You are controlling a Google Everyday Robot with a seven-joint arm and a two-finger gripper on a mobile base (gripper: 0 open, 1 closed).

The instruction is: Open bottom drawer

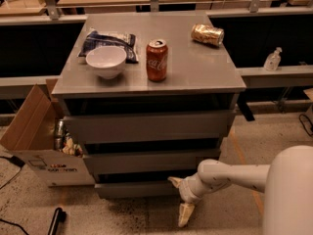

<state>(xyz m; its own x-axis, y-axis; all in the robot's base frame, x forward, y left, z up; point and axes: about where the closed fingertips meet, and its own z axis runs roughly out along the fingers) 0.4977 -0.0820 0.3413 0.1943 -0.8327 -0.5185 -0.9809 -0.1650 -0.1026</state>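
Observation:
The bottom drawer [134,189] is the slim grey front at the foot of the grey cabinet, under the mid-sized front [146,161] and the tall top front [146,125]. A dark gap shows above it. My gripper [180,198] is at the drawer's right end, low near the floor. It is open: the upper finger [175,181] touches the drawer's top edge, and the lower finger [185,214] hangs in front of it, below the panel. My white arm [230,175] reaches in from the right.
On the cabinet top [205,62] stand a white bowl [105,60], a blue bag [105,40], a red cola can [157,59] and a gold can [207,34] lying on its side. An open cardboard box [34,141] stands left of the cabinet. A sanitiser bottle [272,59] is on the right ledge.

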